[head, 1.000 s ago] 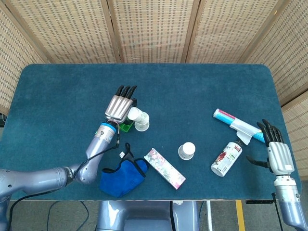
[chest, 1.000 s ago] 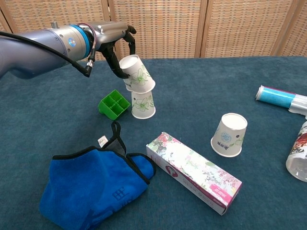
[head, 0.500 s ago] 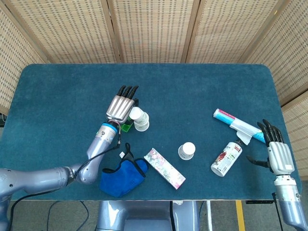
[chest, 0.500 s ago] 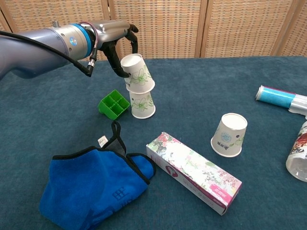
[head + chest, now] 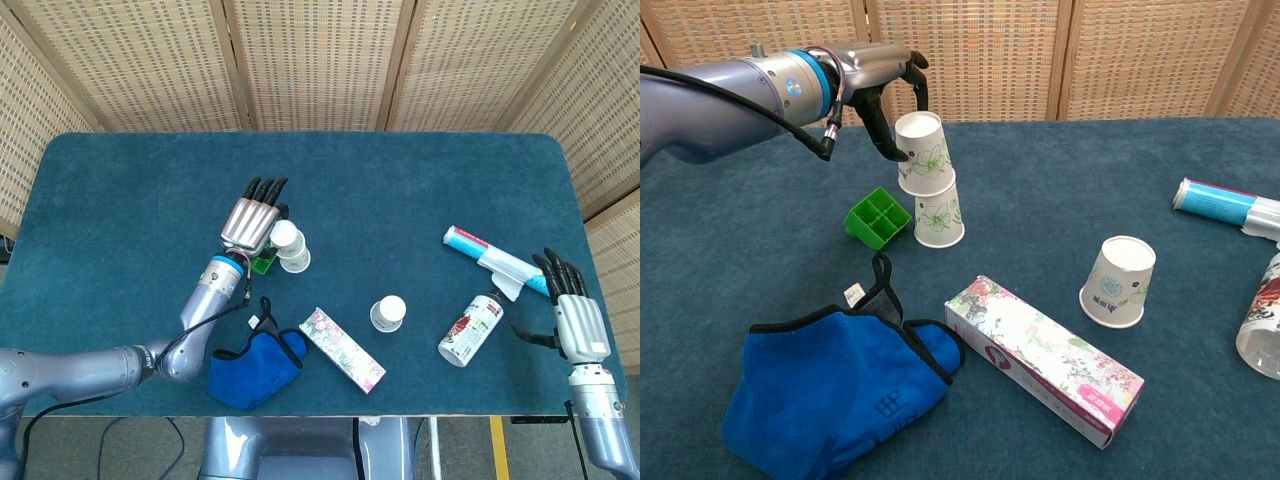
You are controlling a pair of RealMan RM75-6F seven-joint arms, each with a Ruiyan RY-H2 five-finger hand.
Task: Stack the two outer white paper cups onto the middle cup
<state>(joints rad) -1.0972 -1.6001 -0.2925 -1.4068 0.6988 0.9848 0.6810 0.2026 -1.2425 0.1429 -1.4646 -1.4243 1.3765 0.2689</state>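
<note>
1. Your left hand (image 5: 885,95) is in the upper left of the chest view, fingers curled around the top cup (image 5: 922,153) with the dark fingertips at its left side; whether they press it or just flank it is hard to tell.
2. That top cup sits upside down on the middle cup (image 5: 939,220), also upside down, just left of centre on the blue surface (image 5: 1060,200). The top cup leans slightly left and is not fully seated.
3. In the head view the same 2 cups (image 5: 290,247) show as 1 white stack just right of your left hand (image 5: 248,222).
4. The third cup (image 5: 1118,282) stands alone, upside down, right of centre in the chest view, well apart from the stack.
5. Your right hand (image 5: 575,318) is at the lower right edge of the head view, fingers spread apart and holding nothing, over the surface near its right edge.
6. A green tray (image 5: 879,217) lies just beside the stack on its left.
7. A blue cloth (image 5: 830,385) fills the lower left, and a flowered box (image 5: 1045,358) lies diagonally just right of it.
8. Near your right hand lie a bottle (image 5: 470,329) and a blue and white tube (image 5: 495,260).
</note>
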